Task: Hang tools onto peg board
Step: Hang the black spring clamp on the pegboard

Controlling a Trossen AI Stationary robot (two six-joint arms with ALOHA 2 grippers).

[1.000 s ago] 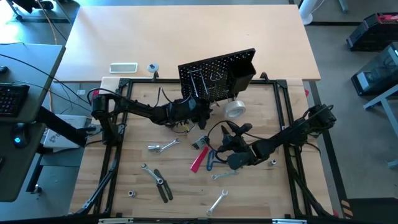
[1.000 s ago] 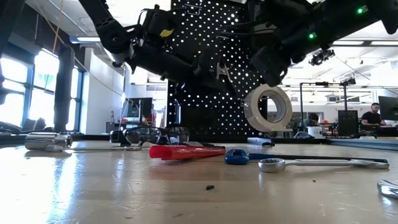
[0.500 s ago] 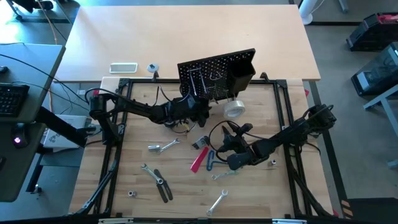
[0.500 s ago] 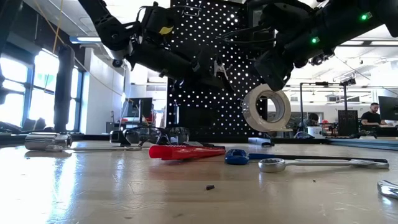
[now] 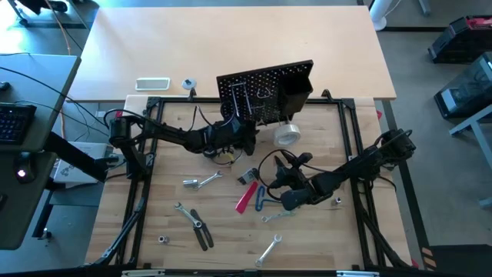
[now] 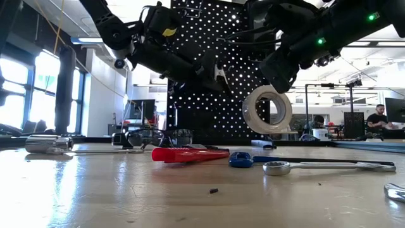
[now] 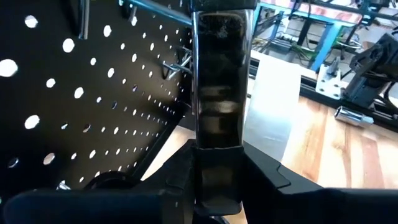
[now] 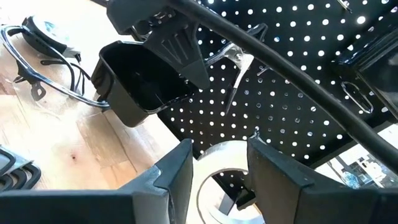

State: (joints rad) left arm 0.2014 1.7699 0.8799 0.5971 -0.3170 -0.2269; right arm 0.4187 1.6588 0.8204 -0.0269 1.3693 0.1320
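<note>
The black peg board stands upright at the table's far middle, with a black bin on it. My left gripper reaches level from the left and is shut on a silver spring clamp with dark tips. The clamp's free end is up against the board near its hooks. My right gripper points at the board from the near side and is part open near the pale tape roll, holding nothing. The roll hangs clear of the table in front of the board's lower part. My left gripper pinches the clamp's handles between the two fingers. The fingers come about level from the table's left and lie along the handles. The clamp sticks out ahead of them, lifted clear, its far end at the board. My right gripper is short of the tape roll and holds nothing, coming about level from the near side. Its fingers stand apart, not touching the roll. The roll hangs below, face toward the near edge.
On the table lie a red-handled cutter, a blue-handled tool, black pliers and several wrenches. A black frame rims the work area. A white device lies beyond it. People sit far behind.
My left gripper has turned a little with the clamp at the board. The peg board has shifted slightly toward the table's left. The tape roll has drifted the same way by a small amount.
</note>
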